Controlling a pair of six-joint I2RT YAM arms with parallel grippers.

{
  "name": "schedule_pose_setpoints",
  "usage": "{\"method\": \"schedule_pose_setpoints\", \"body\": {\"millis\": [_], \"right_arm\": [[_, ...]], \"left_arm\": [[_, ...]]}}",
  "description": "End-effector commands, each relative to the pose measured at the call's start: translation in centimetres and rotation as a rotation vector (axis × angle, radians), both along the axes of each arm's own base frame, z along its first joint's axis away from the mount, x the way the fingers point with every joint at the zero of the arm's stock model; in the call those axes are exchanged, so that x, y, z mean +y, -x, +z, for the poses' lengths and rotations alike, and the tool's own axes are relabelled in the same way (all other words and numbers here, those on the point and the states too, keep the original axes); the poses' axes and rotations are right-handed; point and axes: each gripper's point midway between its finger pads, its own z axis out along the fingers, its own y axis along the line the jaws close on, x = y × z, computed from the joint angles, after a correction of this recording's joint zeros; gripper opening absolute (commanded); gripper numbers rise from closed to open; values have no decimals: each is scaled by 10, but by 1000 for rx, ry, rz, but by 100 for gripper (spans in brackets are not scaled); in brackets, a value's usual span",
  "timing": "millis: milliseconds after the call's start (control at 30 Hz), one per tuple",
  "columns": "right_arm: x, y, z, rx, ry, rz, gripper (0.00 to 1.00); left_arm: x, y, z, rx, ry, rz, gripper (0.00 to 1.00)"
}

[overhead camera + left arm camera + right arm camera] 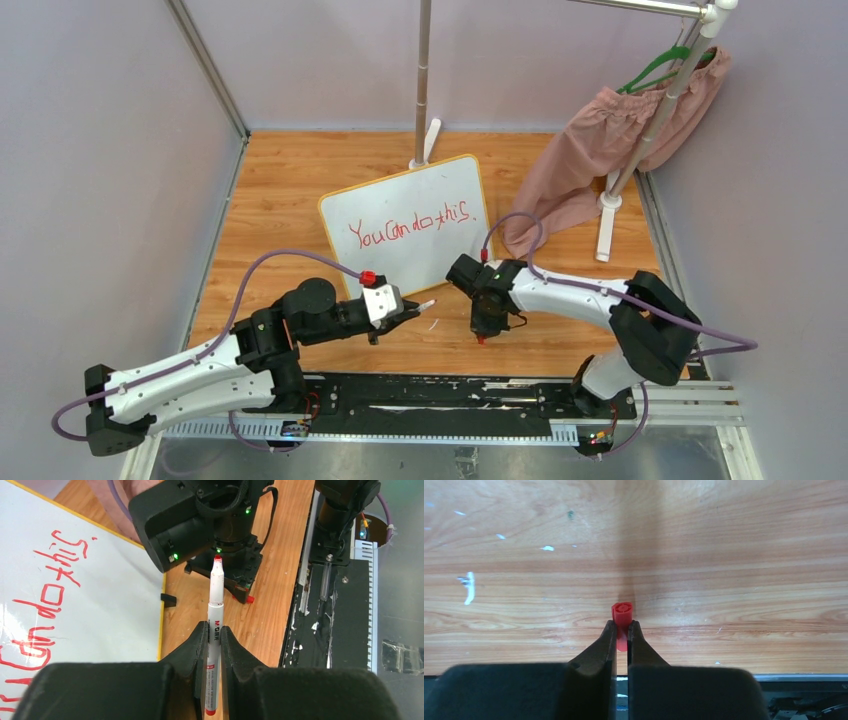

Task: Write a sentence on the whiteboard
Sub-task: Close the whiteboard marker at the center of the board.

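Observation:
The whiteboard [412, 225], white with a yellow rim, lies on the wooden table and also shows in the left wrist view [75, 605]. The sentence [408, 229] in red marker reads "You can do this." My left gripper [408, 308] is shut on a white marker [214, 630], uncapped, whose red tip [217, 559] points at the right arm's wrist. Right of it, my right gripper [482, 337] points down at the table and is shut on the marker's red cap [622, 615], just above the wood.
A metal pole [423, 80] with a white foot stands behind the board. A clothes rack at the back right holds a pink garment [600, 150]. Grey walls close in both sides. A black base rail [440, 395] runs along the near edge.

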Motion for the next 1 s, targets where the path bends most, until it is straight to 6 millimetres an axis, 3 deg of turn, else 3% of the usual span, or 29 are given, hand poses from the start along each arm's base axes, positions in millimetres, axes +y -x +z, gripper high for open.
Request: {"method": "schedule_pose_setpoints", "body": {"millis": [0,167,300,400,533,633,767,967], "right_arm": [[8,-22,35,-150,-52,22,0],[9,-42,95,-347,-148,56,0],[9,-58,177,-651,-272,153,0],[7,-59,243,-888,-394,227,0],[3,-55,304,-1103,-554,258,0],[4,-49,335,-1201,-655,277,0],[14,-41,361,-1253,-755,327,0],[29,-35,378,-1283,-853,361,0]], "left_arm": [[-4,1,10,5,43,0,0],[-7,2,15,22,79,3,0],[-9,2,26,43,108,9,0],[-13,2,37,61,135,10,0],[-19,-1,56,88,202,27,0],[-25,-4,71,124,263,41,0],[-33,-7,85,174,310,57,0],[-43,-9,99,214,336,58,0]]}}
